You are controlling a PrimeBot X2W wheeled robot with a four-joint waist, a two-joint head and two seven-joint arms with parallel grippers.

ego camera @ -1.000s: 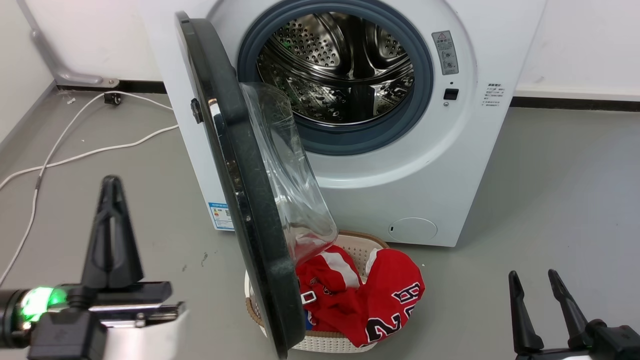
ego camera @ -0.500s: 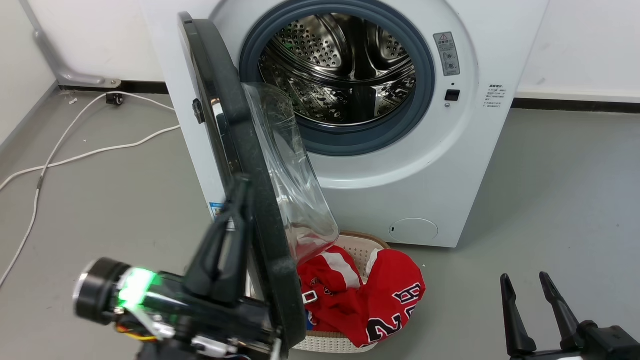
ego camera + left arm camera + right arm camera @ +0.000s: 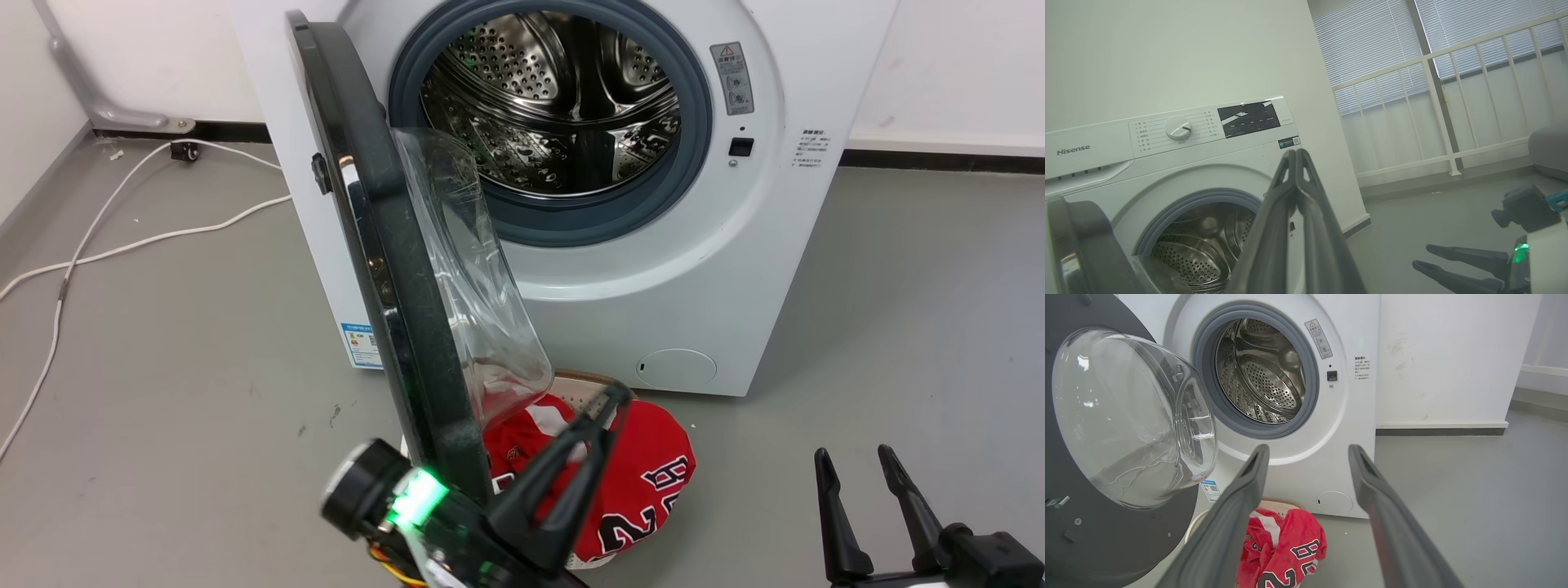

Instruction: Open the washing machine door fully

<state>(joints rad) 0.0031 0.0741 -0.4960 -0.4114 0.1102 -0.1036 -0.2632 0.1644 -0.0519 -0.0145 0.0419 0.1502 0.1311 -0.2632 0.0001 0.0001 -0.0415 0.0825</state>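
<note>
The machine [image 3: 735, 269] stood on the grey floor [image 3: 922, 327] with its back toward a white wall [image 3: 963, 73]. Its door [image 3: 392, 269] hung from the hinge on the front's left side. It was swung well out from the front, so the head camera saw it nearly edge-on. Its clear bowl [image 3: 482, 310] bulged to the right, toward the opening. The drum [image 3: 563, 98] and its grey gasket [image 3: 690, 163] lay uncovered. A blue label [image 3: 359, 345] sat at the front's lower left corner and a round flap [image 3: 673, 367] near its lower right.

A white basket [image 3: 581, 379] sat on the floor just in front of the machine, under the door's lower edge, with a red jersey [image 3: 653, 474] heaped in it.

The left gripper [image 3: 614, 396] was low on the bowl side of the door, above the jersey, its tips just right of the bowl's lower end. The left wrist view showed its two fingers pressed together with nothing between them. Whether it touched the door could not be told. The right gripper [image 3: 852, 452] hovered over the floor at the lower right, well apart from the door and machine, with its fingers spread wide and empty. A white cable [image 3: 122, 245] trailed across the floor left of the machine.
</note>
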